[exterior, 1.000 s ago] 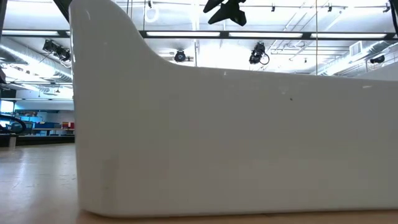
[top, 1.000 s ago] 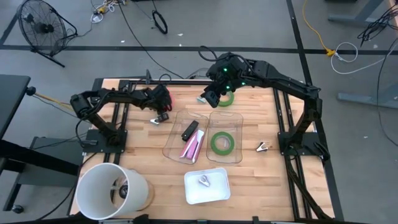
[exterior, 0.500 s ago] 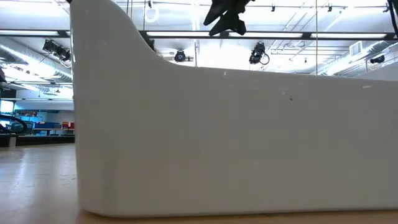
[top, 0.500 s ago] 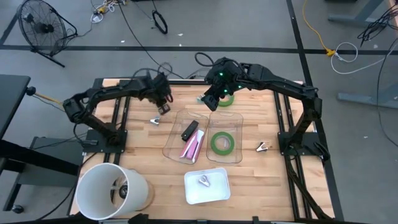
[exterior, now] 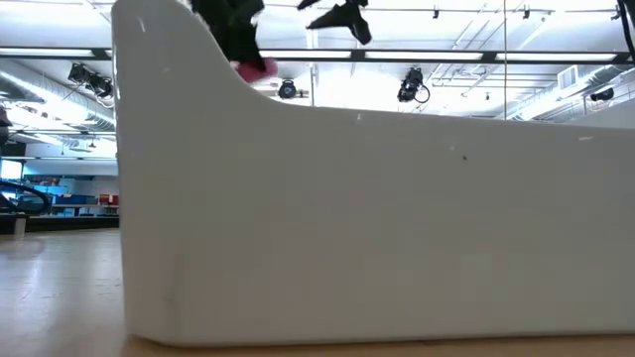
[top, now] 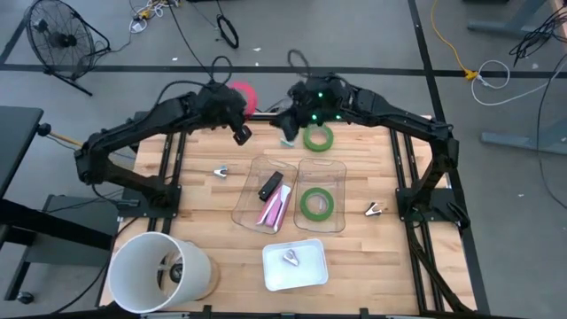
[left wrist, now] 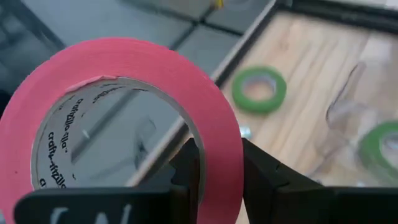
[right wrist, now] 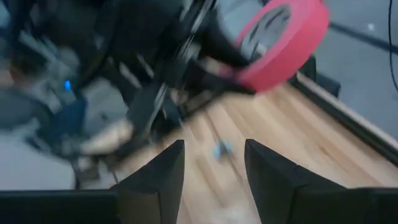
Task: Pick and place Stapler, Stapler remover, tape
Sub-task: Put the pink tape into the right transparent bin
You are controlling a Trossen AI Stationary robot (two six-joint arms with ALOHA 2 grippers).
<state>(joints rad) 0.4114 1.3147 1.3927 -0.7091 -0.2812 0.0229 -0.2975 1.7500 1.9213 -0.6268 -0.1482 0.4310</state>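
Left pincer (top: 232, 105) in the high view was clamped on the red tape (top: 243, 95), holding the ring raised over the far edge of the table (top: 354, 239). Close to its right hung the right pincer (top: 288, 124), fingers apart and holding nothing, with a green tape ring (top: 319, 136) lying flat on the table just beside it. Nearer the front from both pincers stood two clear trays: one (top: 251, 206) held a black stapler (top: 270, 185) and a pink object (top: 274, 209), the other (top: 321, 226) a second green tape ring (top: 316, 202).

From the low view, a white container wall (exterior: 377, 228) filled most of the picture; the left pincer (exterior: 230, 30) with the red tape (exterior: 255, 67) showed above its rim, the right pincer (exterior: 340, 14) beside it.

By the left wrist view, the fingers (left wrist: 261, 171) pinched the red tape's (left wrist: 124, 93) wall, one inside the ring, one outside.

Across the right wrist view, the right pincer's fingers (right wrist: 273, 174) stood apart with nothing between them, the red tape (right wrist: 283, 40) beyond them.
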